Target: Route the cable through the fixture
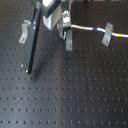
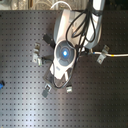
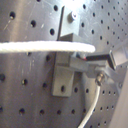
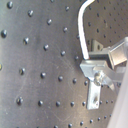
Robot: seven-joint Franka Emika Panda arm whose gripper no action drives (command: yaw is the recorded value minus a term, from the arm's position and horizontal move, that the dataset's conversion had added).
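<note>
Cable [image 1: 82, 27] at the fixture [image 1: 69, 41], on a matte black perforated board [image 1: 75, 95].
In the first exterior view the thin white cord runs from the gripper [image 1: 64, 31] rightward past a slanted grey clip [image 1: 106, 36]. In the first wrist view it crosses the flat grey bracket [image 3: 64, 75]. Whether the claw is clenched or released, I cannot tell.

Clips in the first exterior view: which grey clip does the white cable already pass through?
The clip on the first exterior view's right, between the cable's blue and yellow bands. The left clip has no cable near it.
</note>
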